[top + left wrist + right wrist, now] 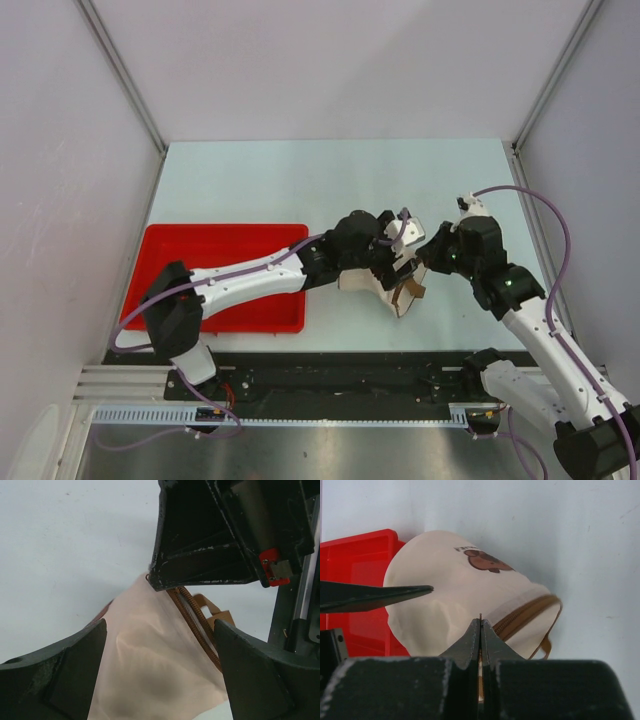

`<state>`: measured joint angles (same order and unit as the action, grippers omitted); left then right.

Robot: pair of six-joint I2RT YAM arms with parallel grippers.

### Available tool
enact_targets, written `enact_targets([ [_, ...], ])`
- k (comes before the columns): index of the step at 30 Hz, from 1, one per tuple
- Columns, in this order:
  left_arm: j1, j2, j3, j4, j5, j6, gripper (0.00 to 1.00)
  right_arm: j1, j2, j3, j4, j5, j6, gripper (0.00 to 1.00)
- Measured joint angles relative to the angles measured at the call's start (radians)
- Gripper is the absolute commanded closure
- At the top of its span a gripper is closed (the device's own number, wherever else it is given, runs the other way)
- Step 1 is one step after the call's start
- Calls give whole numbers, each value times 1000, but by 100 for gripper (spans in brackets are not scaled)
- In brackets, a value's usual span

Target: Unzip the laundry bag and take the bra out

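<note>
The laundry bag (385, 288) is a cream pouch with a brown zipper (525, 614), hanging above the table between the two arms. In the left wrist view the laundry bag (150, 665) fills the gap of my left gripper (160, 647), which stands wide open astride it, one finger on each side. My right gripper (480, 622) is shut at the upper end of the zipper (197, 622), with a thin metal sliver of the zipper pull showing between its tips. The two grippers (395, 260) (425, 255) almost meet over the bag. The bra is hidden.
A flat red tray (200, 250) lies on the table to the left of the bag, partly under the left arm; its corner shows behind the bag (360, 565). White walls close in the table on three sides.
</note>
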<state>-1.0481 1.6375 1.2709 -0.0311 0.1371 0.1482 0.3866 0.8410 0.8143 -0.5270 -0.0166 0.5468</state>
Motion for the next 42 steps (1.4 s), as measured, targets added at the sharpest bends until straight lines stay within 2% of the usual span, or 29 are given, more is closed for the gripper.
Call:
enact_targets([
  [6,-11,22,0,-5,-8,-2,13,2,1,0,-6,0,0,100],
  [16,-15,19,0,-20,-30,-17,13,2,7,0,-20,16,4,100],
  [19,-25,2,0,-31,-34,-37,15,2,10,0,-24,21,11,100],
  [24,-84,-24,0,-31,-88,-91,14,2,11,0,-23,21,22,100],
  [28,-140,2,14,-37,-166,-134,18,2,11,1,-23,20,26,100],
  [29,-150,22,27,-39,-193,-142,21,2,11,2,-23,20,26,100],
  [32,-161,77,43,-37,-269,-157,39,2,11,2,-24,20,26,100],
  [33,-161,95,44,-36,-294,-161,57,2,11,2,-27,21,26,100],
  [35,-160,120,44,-34,-340,-171,79,2,11,2,-39,23,26,100],
  [36,-159,126,44,-33,-355,-173,100,1,11,2,-45,28,26,100],
  [40,-160,127,45,-16,-399,-171,100,-50,11,2,-51,22,31,100],
  [42,-161,126,43,-5,-405,-167,100,-125,10,-7,-41,-15,38,100],
])
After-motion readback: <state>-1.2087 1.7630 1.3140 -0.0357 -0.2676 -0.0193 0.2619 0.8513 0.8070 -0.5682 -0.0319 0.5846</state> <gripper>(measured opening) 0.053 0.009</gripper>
